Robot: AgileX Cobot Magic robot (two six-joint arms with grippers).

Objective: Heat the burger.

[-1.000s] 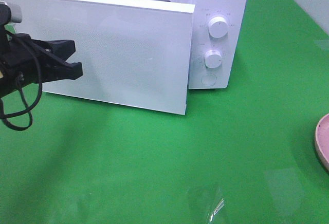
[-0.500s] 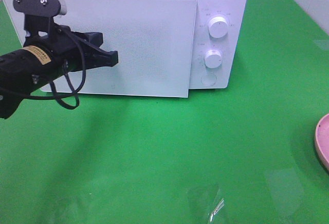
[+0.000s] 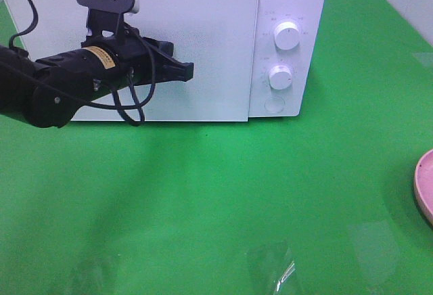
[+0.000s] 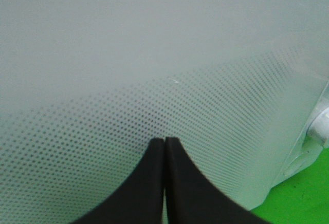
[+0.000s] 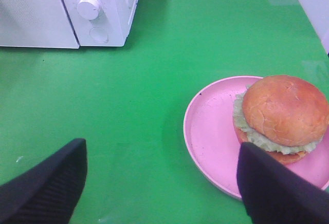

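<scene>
Bright, even light throughout; glare patches on the green table [image 3: 270,268], and the microwave door [image 4: 154,54] looks hazy close-up.

A: The microwave [image 3: 284,11] looks like smooth white plastic; its door [image 4: 154,70] has a fine dotted print and a soft sheen.

B: The green tabletop [image 3: 223,200] is glossy, the burger [image 5: 282,116] bun shiny, the pink plate [image 5: 211,131] matt.
</scene>
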